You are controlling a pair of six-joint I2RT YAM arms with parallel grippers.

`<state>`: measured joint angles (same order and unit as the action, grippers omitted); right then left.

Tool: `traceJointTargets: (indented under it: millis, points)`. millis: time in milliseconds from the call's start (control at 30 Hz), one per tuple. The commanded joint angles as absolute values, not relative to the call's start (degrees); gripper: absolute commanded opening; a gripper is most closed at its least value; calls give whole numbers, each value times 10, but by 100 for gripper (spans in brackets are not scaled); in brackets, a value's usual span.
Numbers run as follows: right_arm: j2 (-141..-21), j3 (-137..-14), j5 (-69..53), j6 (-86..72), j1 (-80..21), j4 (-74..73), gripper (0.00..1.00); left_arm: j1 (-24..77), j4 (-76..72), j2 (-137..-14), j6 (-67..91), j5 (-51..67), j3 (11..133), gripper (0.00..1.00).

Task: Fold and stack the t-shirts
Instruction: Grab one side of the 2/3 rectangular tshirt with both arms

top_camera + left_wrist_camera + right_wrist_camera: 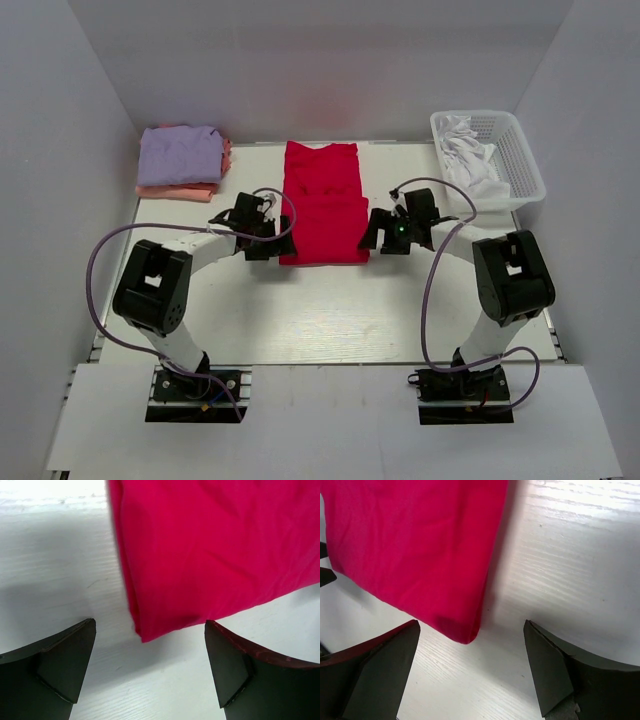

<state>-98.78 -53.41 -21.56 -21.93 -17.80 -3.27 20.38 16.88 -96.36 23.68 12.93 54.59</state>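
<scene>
Notably, basket (527, 168) holds white cloth (468, 158); left end effector (150, 666) and right end effector (471, 670) gape.

The left arm (152, 285) and right arm (510, 275) are built of white links and bulky black joint housings. Purple cables (90, 268) are looped along each. Black base plates (195, 385) are fitted beneath. A green light (401, 228) is lit at the right wrist. Matte black, wedge-shaped fingers (55, 670) are seen.

Red t-shirt (322, 205) — lavender t-shirt (180, 155)

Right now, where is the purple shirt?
In the top view, the purple shirt lies at the far left corner, on a pink shirt, left of the red shirt.
</scene>
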Motion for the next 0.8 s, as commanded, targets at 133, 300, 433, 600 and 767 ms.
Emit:
traceJointTargets:
  millis: [133, 300, 433, 600, 767]
  points:
    - [-1036, -534, -276, -240, -189, 18, 90, 213, 118, -997, 249, 159, 541, 80]
    - [-1027, -504, -274, -250, -193, 29, 85, 218, 122, -1027, 249, 171, 546, 55]
    - [-1025, -488, -265, -254, -192, 28, 84, 223, 122, -1020, 249, 165, 525, 50]
    - [-1027, -468, -261, -258, -192, 33, 78, 229, 122, -1009, 249, 151, 503, 46]
    - [-1029, -466, -256, -266, -193, 33, 72, 229, 135, -1014, 249, 137, 509, 44]
